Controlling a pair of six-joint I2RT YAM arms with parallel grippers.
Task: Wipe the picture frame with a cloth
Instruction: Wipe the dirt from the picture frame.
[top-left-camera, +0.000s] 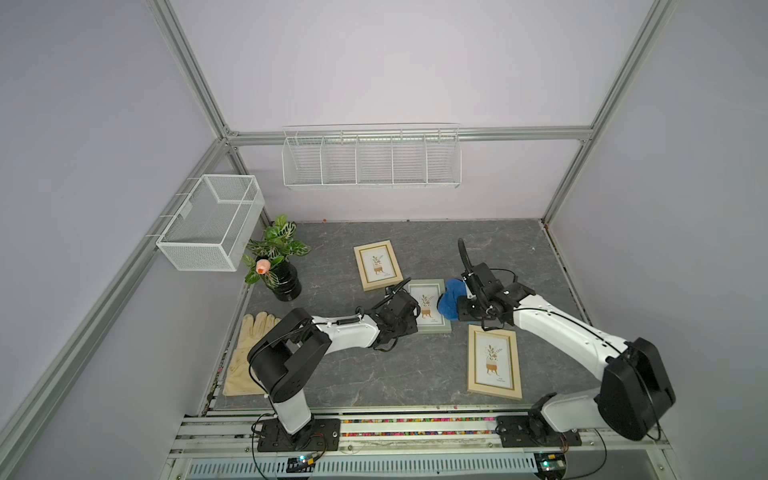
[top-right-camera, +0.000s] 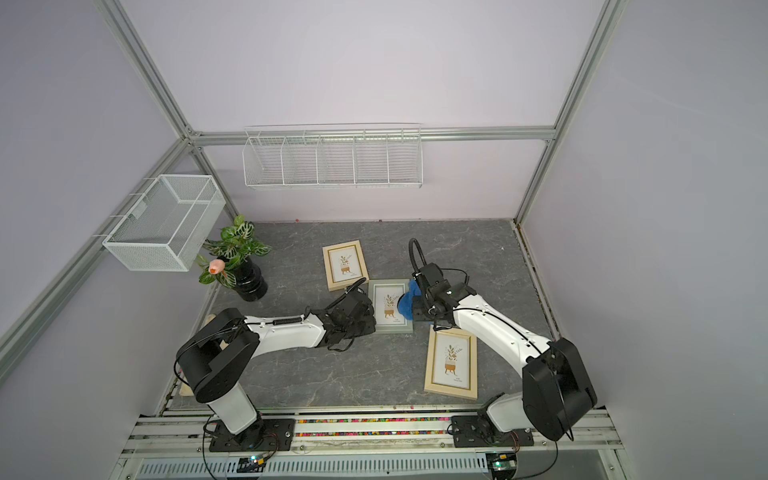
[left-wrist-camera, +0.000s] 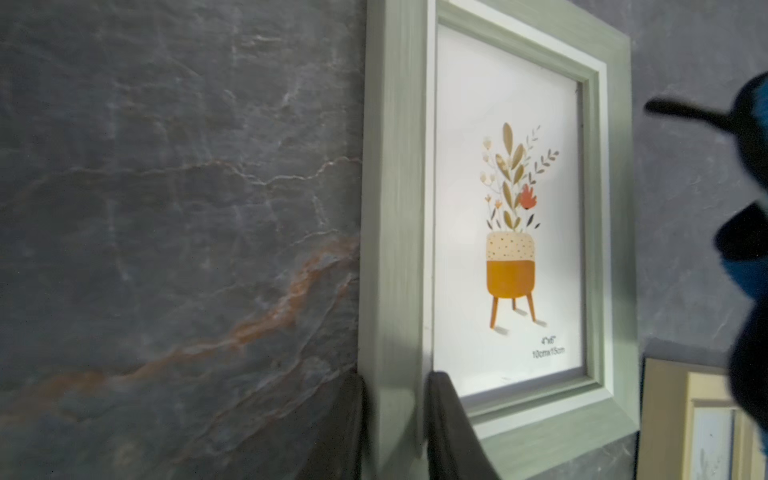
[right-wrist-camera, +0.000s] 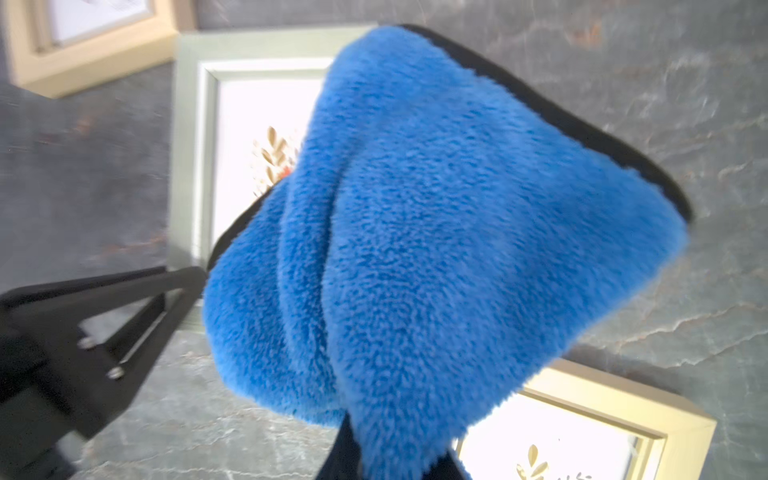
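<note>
A sage-green picture frame (top-left-camera: 432, 329) (top-right-camera: 392, 328) with a potted-plant print lies flat mid-table. My left gripper (top-left-camera: 410, 320) (top-right-camera: 369, 321) (left-wrist-camera: 395, 419) is shut on the frame's left side rail (left-wrist-camera: 392, 249), one finger on the outside and one on the glass side. The blue plush cloth (top-left-camera: 450, 302) (top-right-camera: 405, 304) (right-wrist-camera: 436, 232) hangs bunched from my right gripper (top-left-camera: 466, 311) (top-right-camera: 420, 311) (right-wrist-camera: 399, 457), which is shut on it. The cloth sits over the frame's right edge and covers part of the print (right-wrist-camera: 249, 124). Whether it touches the glass I cannot tell.
Two light wooden frames lie flat, one behind (top-left-camera: 377, 265) and one at the front right (top-left-camera: 494, 362). A potted plant (top-left-camera: 277, 266) and a beige glove (top-left-camera: 249, 353) are at the left. A mesh basket (top-left-camera: 212, 222) and a wire rack (top-left-camera: 371, 158) hang on the walls.
</note>
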